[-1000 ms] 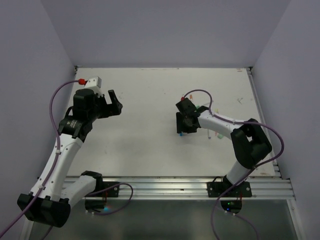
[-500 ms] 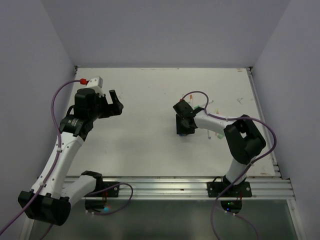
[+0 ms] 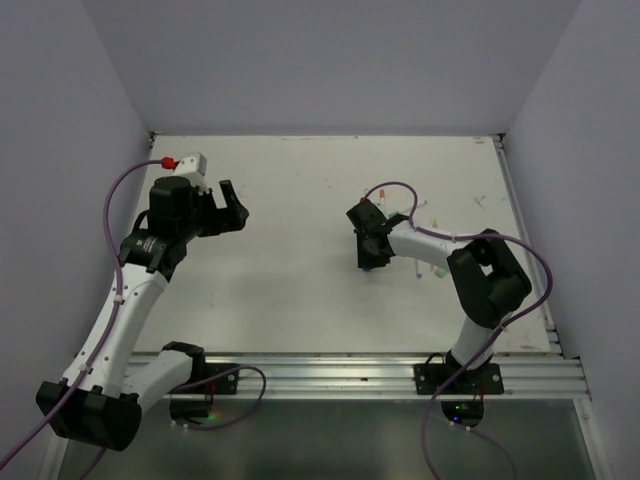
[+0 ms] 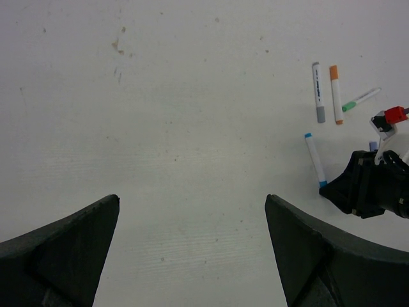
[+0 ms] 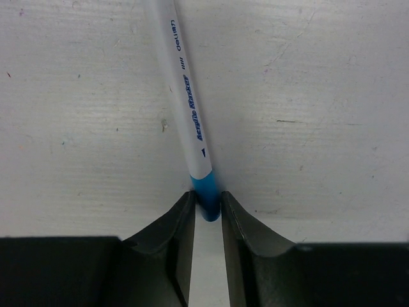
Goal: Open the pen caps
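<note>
In the right wrist view my right gripper [image 5: 208, 198] is shut on the blue pen cap [image 5: 206, 187] at the near end of a white pen barrel [image 5: 182, 89] lying flat on the table. In the left wrist view the same blue-capped pen [image 4: 314, 160] lies with its lower end at my right gripper [image 4: 332, 190]. Beside it lie pens with a grey cap [image 4: 321, 115], an orange cap [image 4: 333, 71] and a green cap [image 4: 348, 107]. My left gripper [image 4: 192, 197] is open and empty, above bare table far left of the pens [image 3: 228, 208]. In the top view the right gripper [image 3: 370, 260] hides the blue cap.
The white table [image 3: 300, 280] has walls at the back and both sides. A few loose pens lie right of the right gripper [image 3: 436, 271]. A purple cable loops over the right arm [image 3: 480, 275]. A metal rail [image 3: 350, 372] runs along the near edge.
The right arm's elbow has swung in and its gripper has shifted slightly left and settled at the pen's end. The left arm has hardly moved.
</note>
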{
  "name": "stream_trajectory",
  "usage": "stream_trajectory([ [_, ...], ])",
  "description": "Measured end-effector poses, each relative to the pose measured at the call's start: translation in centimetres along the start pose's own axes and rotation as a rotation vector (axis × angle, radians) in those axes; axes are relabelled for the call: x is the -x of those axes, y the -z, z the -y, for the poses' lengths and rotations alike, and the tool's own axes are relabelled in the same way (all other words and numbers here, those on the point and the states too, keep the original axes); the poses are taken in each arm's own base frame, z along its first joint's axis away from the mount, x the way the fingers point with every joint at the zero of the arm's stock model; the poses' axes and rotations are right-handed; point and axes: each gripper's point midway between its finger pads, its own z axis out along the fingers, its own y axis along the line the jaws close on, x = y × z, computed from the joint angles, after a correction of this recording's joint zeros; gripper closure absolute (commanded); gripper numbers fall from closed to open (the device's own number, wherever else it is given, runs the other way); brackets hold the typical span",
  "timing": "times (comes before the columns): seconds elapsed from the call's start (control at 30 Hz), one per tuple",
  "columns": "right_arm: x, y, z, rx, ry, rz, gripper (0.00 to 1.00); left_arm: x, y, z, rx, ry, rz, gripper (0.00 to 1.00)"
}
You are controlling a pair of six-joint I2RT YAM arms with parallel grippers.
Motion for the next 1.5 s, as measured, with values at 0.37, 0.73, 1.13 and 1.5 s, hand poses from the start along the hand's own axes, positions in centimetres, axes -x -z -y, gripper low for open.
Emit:
stream_trajectory([
  [0.37, -0.4, 0.8, -0.9, 0.047, 0.058, 0.007, 1.00, -0.5, -0.8, 2.7, -0.131, 0.103, -0.033, 0.00],
  [0.73, 3.5, 9.3, -7.9, 0.385, 0.145, 0.289, 1.00, -2.4, -3.1, 7.0, -0.229, 0.210, -0.111, 0.05],
  [1.13, 3.5, 13.7, -14.1, 0.622, 0.246, 0.418, 1.00, -4.9, -5.7, 11.1, -0.197, 0.265, -0.160, 0.19],
  [1.5, 3.6, 14.7, -15.4, 0.678, 0.258, 0.446, 1.00, -5.0, -6.9, 11.7, -0.151, 0.258, -0.116, 0.41],
])
